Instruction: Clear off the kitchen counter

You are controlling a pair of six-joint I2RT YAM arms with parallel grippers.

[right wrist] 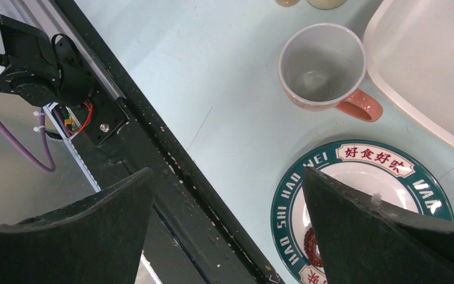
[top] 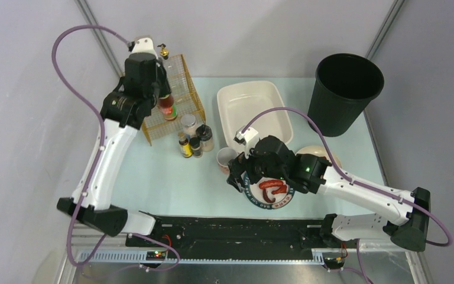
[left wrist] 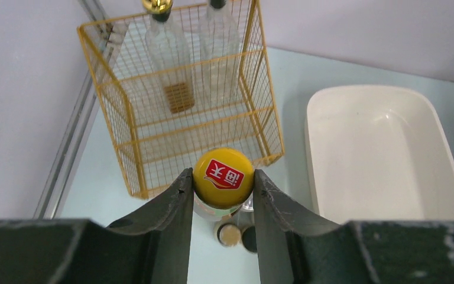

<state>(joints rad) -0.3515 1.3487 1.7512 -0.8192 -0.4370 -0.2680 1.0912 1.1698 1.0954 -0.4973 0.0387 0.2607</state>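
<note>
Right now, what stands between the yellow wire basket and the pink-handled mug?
A cluster of small seasoning jars stands on the kitchen counter, between the wire basket and the mug. The top external view shows this best.

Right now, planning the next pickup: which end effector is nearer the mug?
Right. The right end effector hangs beside the mug, over the plate; the left end effector grips a bottle by the wire basket.

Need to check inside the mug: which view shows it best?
Right wrist view: looks down into the mug, interior and pink handle clear. Top external shows the mug small, from afar. Left wrist misses it.
</note>
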